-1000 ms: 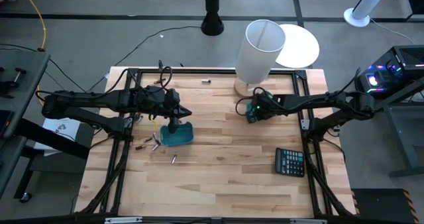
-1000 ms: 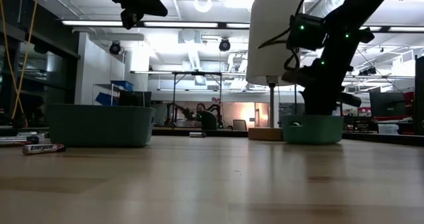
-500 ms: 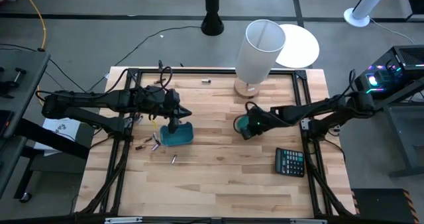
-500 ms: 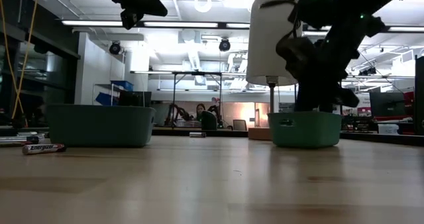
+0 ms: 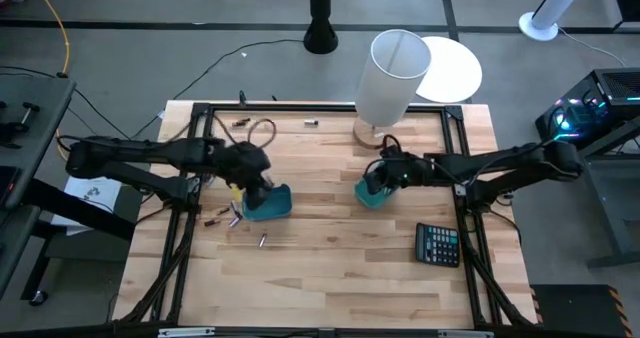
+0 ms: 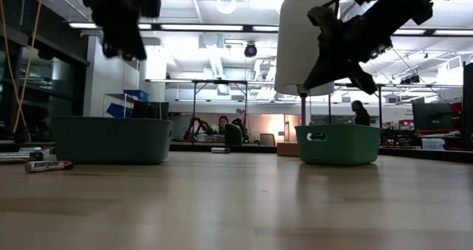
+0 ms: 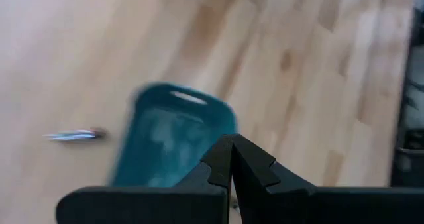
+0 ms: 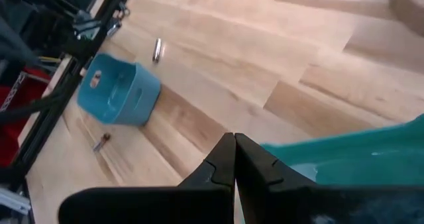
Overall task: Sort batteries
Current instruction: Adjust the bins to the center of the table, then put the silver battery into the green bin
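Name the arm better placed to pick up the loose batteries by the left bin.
Left. Its gripper hangs shut over the left bin, with the loose batteries just beside it. The right gripper, also shut, is at the right bin, farther across the table.

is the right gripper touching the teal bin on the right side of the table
Cannot tell. In the right wrist view the shut right gripper overlaps the teal bin; the low view hints at a gap, not plainly.

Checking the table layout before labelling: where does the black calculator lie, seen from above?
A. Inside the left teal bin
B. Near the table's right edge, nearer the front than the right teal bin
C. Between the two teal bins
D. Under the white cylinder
B: the calculator lies by the right edge, apart from the right teal bin.
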